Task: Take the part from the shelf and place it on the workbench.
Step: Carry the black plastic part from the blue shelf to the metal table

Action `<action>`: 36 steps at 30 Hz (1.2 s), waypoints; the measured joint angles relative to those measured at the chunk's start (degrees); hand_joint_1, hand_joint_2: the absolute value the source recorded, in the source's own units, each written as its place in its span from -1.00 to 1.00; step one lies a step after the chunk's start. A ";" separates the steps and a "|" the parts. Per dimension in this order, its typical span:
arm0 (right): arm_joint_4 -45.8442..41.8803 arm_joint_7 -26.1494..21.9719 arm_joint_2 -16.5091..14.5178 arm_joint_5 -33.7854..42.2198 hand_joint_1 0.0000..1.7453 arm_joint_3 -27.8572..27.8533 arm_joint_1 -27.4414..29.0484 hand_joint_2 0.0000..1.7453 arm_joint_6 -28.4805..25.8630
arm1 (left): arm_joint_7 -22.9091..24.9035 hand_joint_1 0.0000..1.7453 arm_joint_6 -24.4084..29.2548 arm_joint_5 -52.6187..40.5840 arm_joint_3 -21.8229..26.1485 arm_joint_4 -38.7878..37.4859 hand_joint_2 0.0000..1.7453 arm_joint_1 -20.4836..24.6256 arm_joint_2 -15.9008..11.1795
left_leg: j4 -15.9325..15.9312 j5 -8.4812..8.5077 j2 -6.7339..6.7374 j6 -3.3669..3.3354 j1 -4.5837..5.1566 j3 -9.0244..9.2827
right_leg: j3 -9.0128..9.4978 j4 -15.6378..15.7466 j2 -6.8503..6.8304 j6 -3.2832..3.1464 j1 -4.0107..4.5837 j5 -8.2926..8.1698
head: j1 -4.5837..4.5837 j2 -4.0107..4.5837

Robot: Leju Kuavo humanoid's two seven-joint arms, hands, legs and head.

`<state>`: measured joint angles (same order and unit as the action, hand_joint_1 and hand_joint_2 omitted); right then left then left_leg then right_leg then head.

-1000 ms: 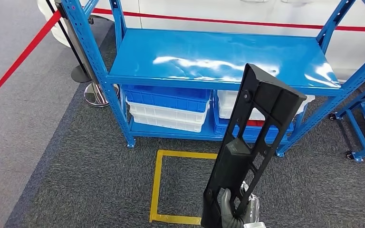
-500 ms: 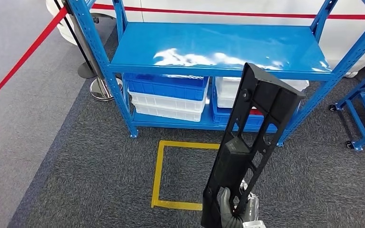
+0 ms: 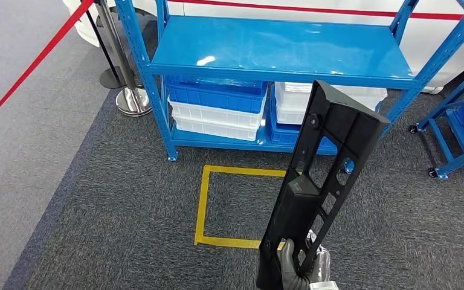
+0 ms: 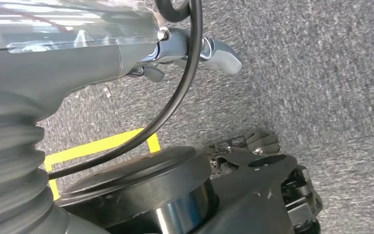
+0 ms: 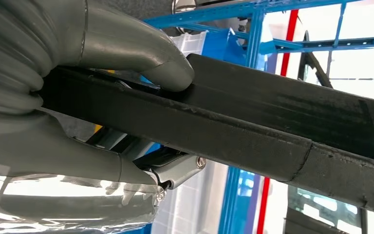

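The part (image 3: 297, 202) is a long black plastic panel with several cut-outs, standing nearly upright and leaning to the right in front of me. My right hand (image 3: 296, 269) grips its lower end at the bottom of the head view. In the right wrist view the thumb (image 5: 141, 48) presses on the part's black edge (image 5: 272, 126), with the fingers wrapped under it. The blue shelf (image 3: 278, 48) stands beyond, its top board bare. My left hand (image 4: 141, 53) hangs over grey carpet and holds nothing.
Blue and white bins (image 3: 214, 106) are stacked on the shelf's lower level. A yellow tape square (image 3: 202, 205) marks the carpet before the shelf. A red rope and its stanchion (image 3: 130, 96) stand at the left. A blue wheeled frame (image 3: 459, 133) is at the right.
The whole scene has slid up and away in the head view, so the camera has moved back from the shelf. The part stays in my right hand, unchanged in pose.
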<state>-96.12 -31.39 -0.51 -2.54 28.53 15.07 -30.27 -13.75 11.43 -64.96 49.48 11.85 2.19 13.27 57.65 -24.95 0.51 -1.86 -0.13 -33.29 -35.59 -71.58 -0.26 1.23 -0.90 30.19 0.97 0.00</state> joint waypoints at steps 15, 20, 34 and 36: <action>0.19 0.19 0.01 0.51 1.00 0.73 -0.77 1.00 0.13 | 0.19 -1.00 0.00 -1.29 -0.02 0.00 1.00 0.61 -0.17 | 13.84 -5.66 -0.47 3.14 -0.09 -0.48 | 1.44 13.66 -0.72 -3.48 0.65 -4.85 | 0.57 0.01; 0.31 0.68 -0.12 0.37 1.00 0.91 -1.50 1.00 0.15 | 0.42 -1.00 -0.06 -1.81 -0.46 0.00 1.00 0.13 -0.16 | -1.12 -6.67 -0.56 1.84 0.41 8.69 | -1.38 12.14 -0.73 -2.15 0.79 -7.18 | 0.52 0.00; 0.66 1.55 -0.10 -0.02 1.00 1.17 -2.19 1.00 -0.05 | 1.10 -1.00 0.13 -2.38 -0.84 -0.20 1.00 0.86 0.15 | -0.47 1.78 -0.09 1.55 0.05 -0.98 | 9.01 13.21 0.11 -1.24 0.50 0.44 | -0.06 0.00; 0.66 1.53 -0.10 -0.02 1.00 1.21 -2.20 1.00 -0.07 | 1.05 -1.00 0.00 -2.50 -0.85 -0.20 1.00 0.89 0.14 | -0.43 2.70 -0.09 2.18 0.14 -1.54 | 9.56 15.23 0.19 -1.89 0.61 0.94 | 0.02 0.01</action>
<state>-95.47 -29.86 -0.62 -2.56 29.75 12.87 -30.34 -12.70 11.43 -67.47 48.63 11.65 3.08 13.40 57.22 -22.25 0.41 0.33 0.01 -34.83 -26.03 -56.35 -0.07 -0.66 -0.29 31.13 0.99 0.01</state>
